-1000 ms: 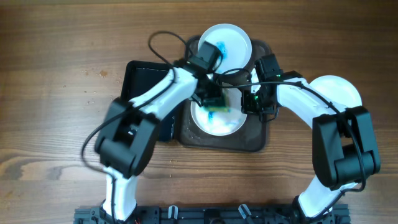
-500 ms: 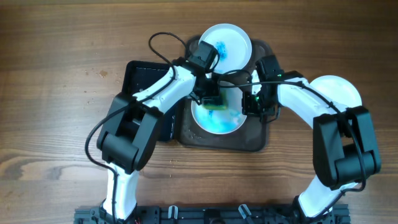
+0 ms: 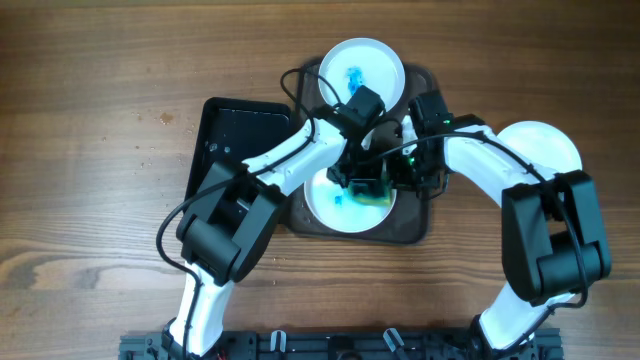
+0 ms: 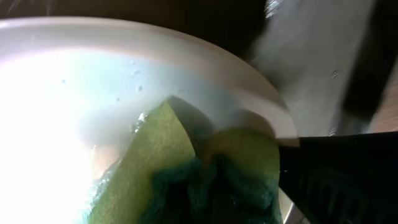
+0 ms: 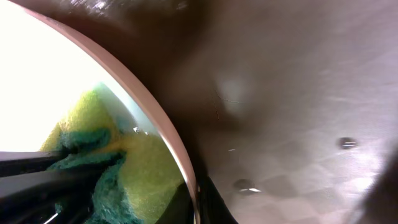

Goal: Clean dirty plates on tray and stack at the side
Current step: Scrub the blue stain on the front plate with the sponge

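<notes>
The dark brown tray [image 3: 415, 232] holds two white plates. The near plate [image 3: 330, 205] has a small blue smear left of the sponge. My left gripper [image 3: 367, 188] is shut on a yellow-green sponge [image 3: 374, 197] and presses it on this plate's right side; the left wrist view shows the sponge [image 4: 143, 168] on the wet plate [image 4: 124, 68]. My right gripper [image 3: 403, 172] is shut on this plate's right rim [image 5: 149, 106], with the sponge [image 5: 143, 168] just inside it. The far plate [image 3: 375, 60] has a blue smear at its centre.
A third plate [image 3: 548, 145], plain white, lies on the wooden table to the right of the tray. A smaller glossy black tray [image 3: 232, 140] lies against the brown tray's left side. The bare tray floor [image 5: 298, 112] shows beside the held rim.
My left gripper has swept the sponge from the near plate's upper left to its right side. The broad blue film has shrunk to a small smear. The right gripper has not moved.
</notes>
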